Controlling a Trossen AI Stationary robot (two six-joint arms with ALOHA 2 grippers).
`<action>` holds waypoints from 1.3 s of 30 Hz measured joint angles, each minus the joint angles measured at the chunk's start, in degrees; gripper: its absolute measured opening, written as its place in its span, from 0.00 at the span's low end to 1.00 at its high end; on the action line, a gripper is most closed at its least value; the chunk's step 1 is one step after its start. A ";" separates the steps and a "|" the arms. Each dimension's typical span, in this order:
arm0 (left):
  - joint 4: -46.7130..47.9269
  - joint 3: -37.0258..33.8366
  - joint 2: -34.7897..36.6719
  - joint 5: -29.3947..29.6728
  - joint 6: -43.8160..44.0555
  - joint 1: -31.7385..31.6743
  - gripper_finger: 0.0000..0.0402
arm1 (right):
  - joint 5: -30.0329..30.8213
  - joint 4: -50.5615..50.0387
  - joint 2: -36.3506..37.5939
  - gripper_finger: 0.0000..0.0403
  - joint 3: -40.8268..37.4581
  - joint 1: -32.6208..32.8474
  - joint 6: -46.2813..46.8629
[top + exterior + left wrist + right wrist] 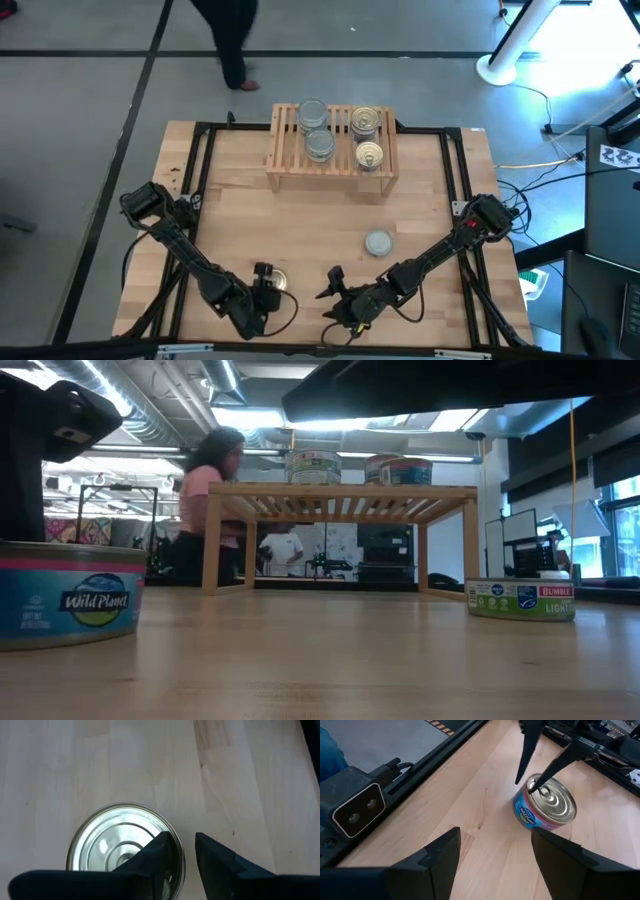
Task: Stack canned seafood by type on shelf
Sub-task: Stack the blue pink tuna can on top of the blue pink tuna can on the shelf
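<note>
The light-wood shelf (332, 165) stands at the table's far middle, with silver-topped tins (318, 146) on its left half and gold-topped tins (368, 155) on its right. A blue-and-pink labelled tin (545, 805) with a shiny top stands upright on the table near the front edge; it also shows in the left wrist view (115, 845). My left gripper (182, 837) is open above it, pointing down, one finger over the top and one outside the rim. My right gripper (495, 837) is open and empty to the tin's right. A silver-topped tin (378, 242) stands alone on the table. My left gripper comes from above, pointing down, and straddles the tin's rim (177, 847). One fingertip (536, 787) reaches the tin's top near its edge, and the other (517, 779) stands outside the wall. I cannot tell whether either finger touches the tin.
A black frame (200, 160) runs along the table's sides and far edge. A camera block (357, 810) sits at the front edge near my right gripper. A person (205, 490) stands beyond the table's far side. Bare wood lies between the shelf and the grippers.
</note>
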State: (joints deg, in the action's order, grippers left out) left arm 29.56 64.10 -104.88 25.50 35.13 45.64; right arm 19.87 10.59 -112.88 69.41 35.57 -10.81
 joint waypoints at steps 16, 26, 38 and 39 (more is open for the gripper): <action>0.02 -0.02 -0.02 0.01 -1.02 -1.85 0.04 | 0.01 0.02 0.00 0.60 0.00 0.00 0.00; -0.07 -0.07 -0.02 0.01 -1.09 -1.85 0.00 | 0.78 0.02 0.00 0.60 0.00 -0.30 -0.21; -3.83 -0.20 0.26 -0.13 -0.37 -4.52 0.00 | 1.56 1.55 -1.74 0.60 0.10 -2.75 -9.46; -4.38 -0.20 0.26 -0.12 -0.20 -5.00 0.00 | 1.95 1.59 -2.29 0.60 0.09 -2.65 -10.96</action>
State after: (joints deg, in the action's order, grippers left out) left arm 25.18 63.90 -104.62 25.39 34.93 40.64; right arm 21.82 12.18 -115.17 69.49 32.93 -21.77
